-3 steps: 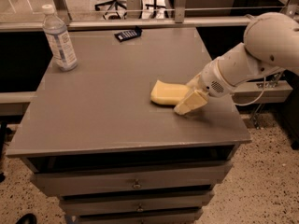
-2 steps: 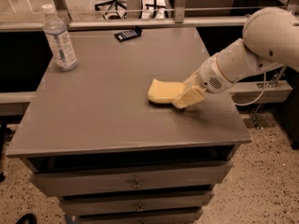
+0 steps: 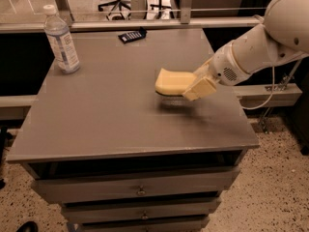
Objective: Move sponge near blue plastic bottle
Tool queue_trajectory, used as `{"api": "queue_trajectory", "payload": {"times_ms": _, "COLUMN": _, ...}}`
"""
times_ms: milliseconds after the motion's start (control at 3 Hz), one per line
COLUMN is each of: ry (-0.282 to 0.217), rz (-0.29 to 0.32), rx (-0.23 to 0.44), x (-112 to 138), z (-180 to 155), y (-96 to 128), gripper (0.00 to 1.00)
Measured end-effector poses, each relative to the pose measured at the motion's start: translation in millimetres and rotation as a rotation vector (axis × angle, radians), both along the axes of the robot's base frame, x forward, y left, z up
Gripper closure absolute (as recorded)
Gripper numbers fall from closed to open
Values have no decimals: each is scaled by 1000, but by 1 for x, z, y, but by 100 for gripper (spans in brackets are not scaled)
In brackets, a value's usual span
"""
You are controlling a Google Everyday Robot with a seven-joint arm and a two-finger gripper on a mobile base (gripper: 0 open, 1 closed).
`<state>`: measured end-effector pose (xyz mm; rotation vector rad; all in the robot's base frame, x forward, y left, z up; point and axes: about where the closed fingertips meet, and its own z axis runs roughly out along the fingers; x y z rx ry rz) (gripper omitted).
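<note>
Grey tabletop (image 3: 111, 115) of a drawer cabinet (image 3: 140, 190), carrying everything in the scene. The white arm (image 3: 270, 37) reaches in from the right edge and slopes down toward the tabletop's right half, a pose that brings its gripper (image 3: 193, 85) low and angled steeply down at the surface. The bottle (image 3: 61, 40), the goal marker, stands upright at the far left corner, capped and free of contact. The sponge (image 3: 173, 81) is right of centre, well apart from the bottle. It appears raised just clear of the surface, judging by the dark shadow beneath it, so that it could be carried rather than dragged. The pale fingers (image 3: 199, 88) are clenched on the sponge's right end, leaving most of the foam projecting leftward, toward the bottle. A grasp at the end keeps the wrist behind the load and the leading edge unobstructed for placement. A small dark packet (image 3: 132, 35) lies flat at the far edge, between bottle and arm but behind the direct line across the surface. By judgement, the carry is in hand, and most of the leftward travel remains. The next move calls for stopping short of the bottle, which might tip if nudged.
</note>
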<state>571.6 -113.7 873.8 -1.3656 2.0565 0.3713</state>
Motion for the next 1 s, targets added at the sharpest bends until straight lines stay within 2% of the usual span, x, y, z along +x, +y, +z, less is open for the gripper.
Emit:
{"api": "queue_trajectory", "payload": {"times_ms": 333, "ry": 0, "rz": 0, "rx": 0, "x": 0, "z": 0, "y": 0, "gripper": 100}}
{"api": "queue_trajectory", "payload": {"times_ms": 667, "ry": -18, "rz": 7, "rx": 27, "x": 4, "z": 3, "y": 8, "gripper": 100}}
{"api": "queue_trajectory", "payload": {"times_ms": 1000, "ry": -69, "rz": 49, "rx": 85, "x": 33, "z": 14, "y": 41, "gripper": 100}}
